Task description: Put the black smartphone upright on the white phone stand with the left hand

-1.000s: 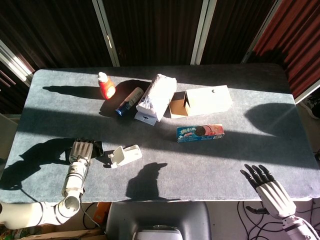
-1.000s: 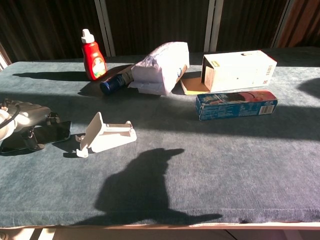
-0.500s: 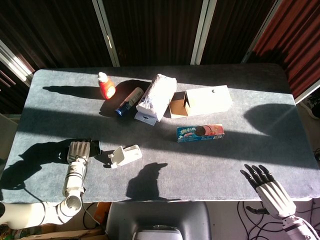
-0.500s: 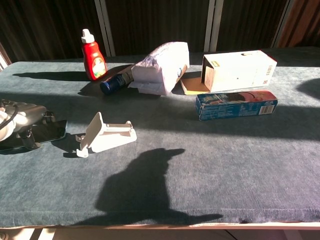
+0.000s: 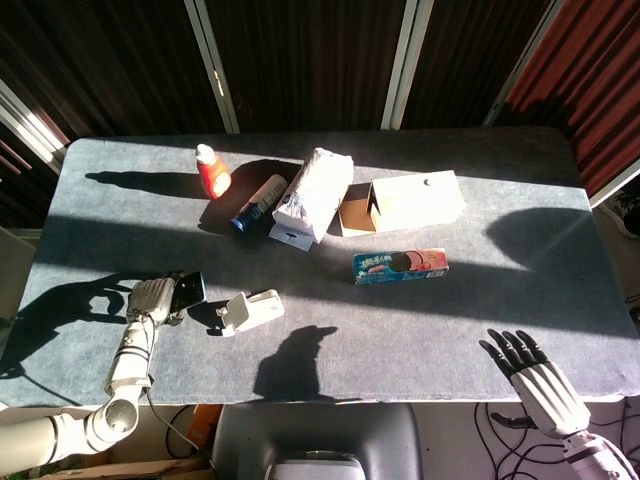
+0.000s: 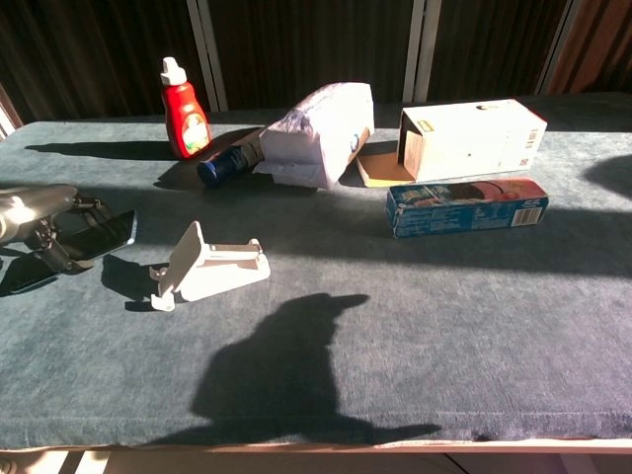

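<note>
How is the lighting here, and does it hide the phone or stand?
Head view: hard low sun lays long shadows over the table; the black smartphone in the left hand reads dark. Chest view: the white phone stand is sunlit and sharp; a large shadow falls in front.

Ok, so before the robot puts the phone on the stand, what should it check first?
1. Left hand holds the black smartphone: ok, phone is lifted off the table.
2. Grip firm enough to tilt the phone upright: cannot tell, fingers partly hidden.
3. Phone is upright: not ok, it lies nearly flat in the hand.
4. White phone stand is free and nothing is on it: ok.
5. Path from phone to stand is clear: ok, only bare table between them.
6. Right hand is out of the way: ok, open at the near table edge.
</note>
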